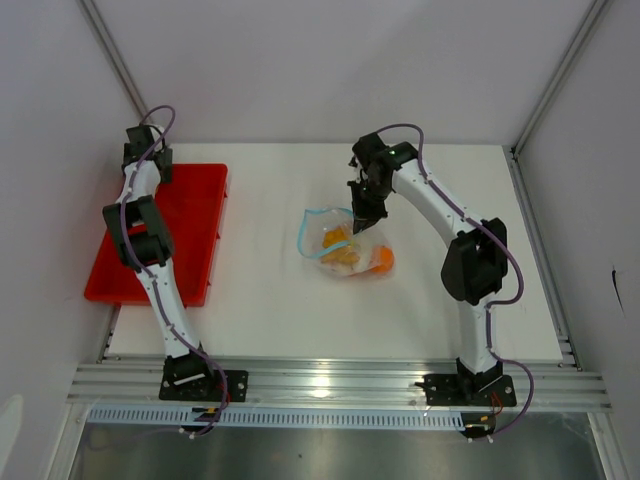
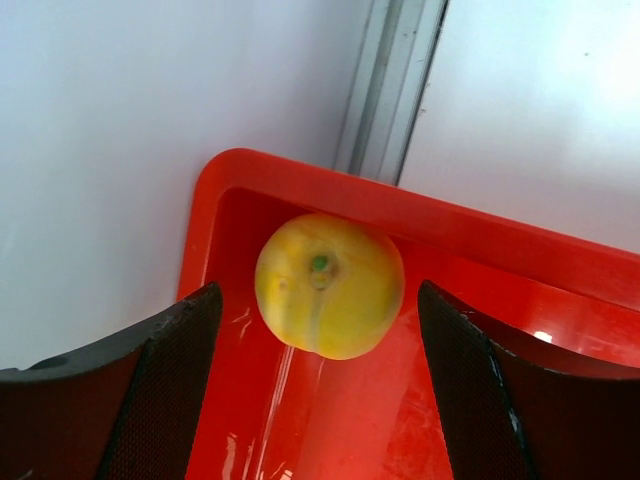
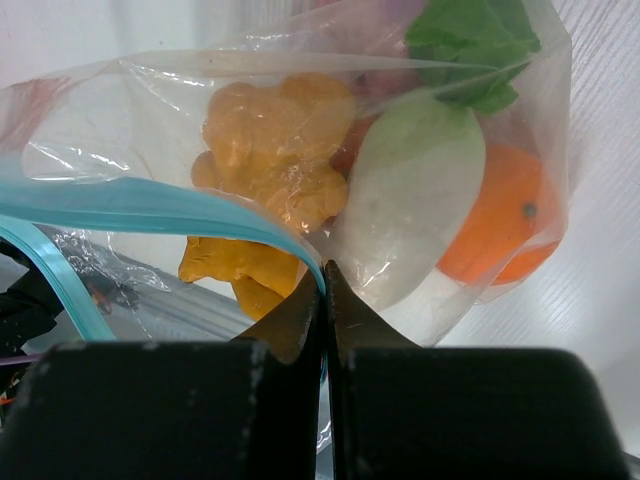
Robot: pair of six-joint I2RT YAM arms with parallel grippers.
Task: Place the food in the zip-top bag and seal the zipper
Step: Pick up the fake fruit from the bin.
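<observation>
The right gripper (image 3: 325,292) was fully closed, pinching the teal zipper (image 3: 150,205) strip of the clear, crinkled zip-top bag (image 3: 90,120) on the white table (image 1: 250,320). Inside lay lumpy orange pieces (image 3: 270,140), a smooth white radish (image 3: 410,210) with green leaves (image 3: 470,40), and a round orange (image 3: 505,220). The left gripper (image 2: 318,310) stood wide open, gripping nothing. Its mesh-textured fingers (image 2: 165,400) flanked a round yellow fruit (image 2: 330,285) in a corner of the glossy red tray (image 2: 480,235).
</observation>
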